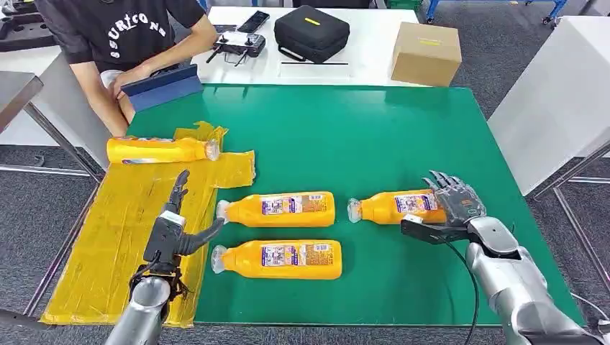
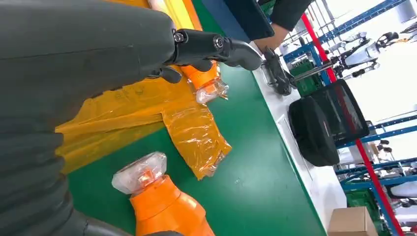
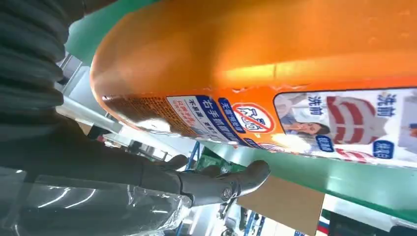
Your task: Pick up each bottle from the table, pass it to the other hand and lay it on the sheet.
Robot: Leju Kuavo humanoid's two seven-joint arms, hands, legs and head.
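The right hand point(image 1: 454, 203) curls spread fingers over the bottle point(image 1: 394, 207) at four o'clock, seemingly to lift it. The left hand point(image 1: 173, 228), fingers apart and empty, waits above the sheet point(image 1: 108, 251) at eight o'clock, likely for the handover.

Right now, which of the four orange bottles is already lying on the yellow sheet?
The bottle at the far left, nearest the person; it rests on the yellow sheet, while the other three lie on the bare green table.

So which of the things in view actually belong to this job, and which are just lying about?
Job:
orange plastic bottles on the green table
orange bottle on the sheet
crinkled yellow plastic sheet

Lying about:
black zip case
brown cardboard box
black handheld controller
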